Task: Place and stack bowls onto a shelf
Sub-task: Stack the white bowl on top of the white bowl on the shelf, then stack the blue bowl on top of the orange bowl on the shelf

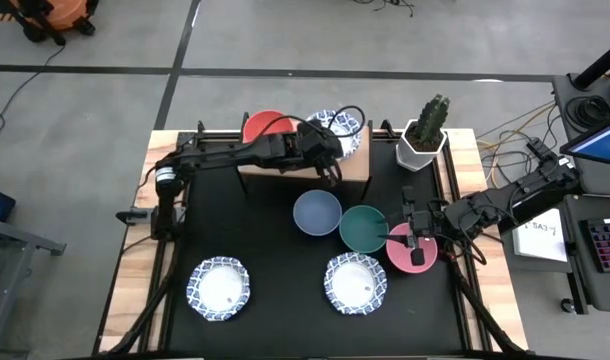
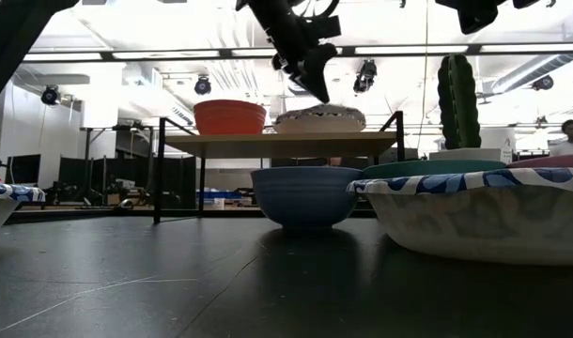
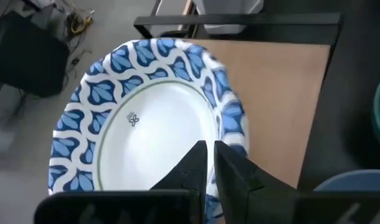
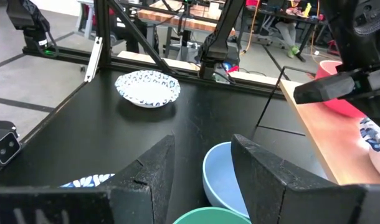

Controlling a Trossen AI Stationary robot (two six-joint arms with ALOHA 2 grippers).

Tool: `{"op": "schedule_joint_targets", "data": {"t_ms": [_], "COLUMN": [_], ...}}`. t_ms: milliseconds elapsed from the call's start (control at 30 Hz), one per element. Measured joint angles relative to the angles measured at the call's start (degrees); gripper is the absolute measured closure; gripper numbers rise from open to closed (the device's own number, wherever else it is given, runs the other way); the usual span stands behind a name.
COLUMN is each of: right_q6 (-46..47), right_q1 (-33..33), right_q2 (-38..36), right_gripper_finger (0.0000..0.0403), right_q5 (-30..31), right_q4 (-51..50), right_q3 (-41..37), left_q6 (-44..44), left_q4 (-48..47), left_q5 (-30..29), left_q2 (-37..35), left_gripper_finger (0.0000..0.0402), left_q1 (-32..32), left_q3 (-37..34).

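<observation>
The light wood shelf (image 1: 357, 172) stands at the table's far side. A red bowl (image 1: 268, 126) and a white blue-patterned bowl (image 1: 343, 128) sit on it side by side. My left gripper (image 1: 331, 172) is shut and hovers just above the patterned bowl's near rim (image 3: 227, 118); the low view shows it (image 2: 319, 89) clear of the bowl (image 2: 319, 118). Blue (image 1: 317, 212), green (image 1: 361, 230) and pink (image 1: 410, 256) bowls rest on the table. My right gripper (image 4: 202, 180) is open and empty, held above the green and pink bowls.
Two more patterned bowls (image 1: 220, 288) (image 1: 356, 283) rest near the table's front edge. A white cactus pot (image 1: 423, 146) stands to the right of the shelf. Bare black tabletop lies at the left, in front of the shelf.
</observation>
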Motion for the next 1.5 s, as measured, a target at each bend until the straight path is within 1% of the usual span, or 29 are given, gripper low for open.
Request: {"op": "schedule_joint_targets", "data": {"t_ms": [267,367,567,700,833,967,1033,1200,1267,1333,1433,1500], "right_q6": [0.0,0.0,-0.4,-0.4,-0.4,-0.3,0.1,0.1,0.1,0.1,0.1,0.1], "right_q1": [0.0,0.0,0.0,0.0,0.0,0.0,0.0,0.0,0.0,0.0,0.0,0.0], "right_q2": [0.0,0.0,0.0,0.0,0.0,0.1,0.1,0.1,0.1,0.1,0.1,0.1], "right_gripper_finger": [0.0255,0.0255,0.0255,0.0255,0.0255,0.0255,0.0255,0.0255,0.0255,0.0255,0.0255,0.0255], "right_q5": [0.0,0.0,0.0,0.0,0.0,0.0,0.0,0.0,0.0,0.0,0.0,0.0], "right_q4": [0.0,0.0,0.0,0.0,0.0,0.0,0.0,0.0,0.0,0.0,0.0,0.0], "right_q3": [0.0,0.0,0.0,0.0,0.0,0.0,0.0,0.0,0.0,0.0,0.0,0.0], "left_q6": [-1.3,-2.5,-4.6,-7.6,-12.6,-14.6,-14.9,-16.5,-17.4,-18.4,-19.7,-19.9], "left_q4": [-1.0,-1.4,-3.3,-8.8,-15.2,-18.3,-18.2,-19.9,-19.6,-19.6,-18.4,-16.4], "left_q5": [0.1,0.1,0.3,0.4,0.8,5.6,8.0,8.6,8.5,7.1,4.7,4.2], "left_q2": [-0.1,-0.5,-2.7,-3.9,-4.0,-3.7,-3.6,-3.6,-3.6,-3.6,-3.6,-3.6], "left_gripper_finger": [0.0391,0.0391,0.0392,0.0392,0.0391,0.0391,0.0391,0.0390,0.0385,0.0374,0.0350,0.0329], "left_q1": [-0.8,-2.2,-8.9,-13.3,-17.4,-20.4,-21.5,-24.0,-24.6,-25.2,-25.5,-25.2], "left_q3": [0.0,0.0,0.0,0.0,0.0,-0.1,-0.2,-1.1,-2.1,-3.9,-7.1,-9.6]}}
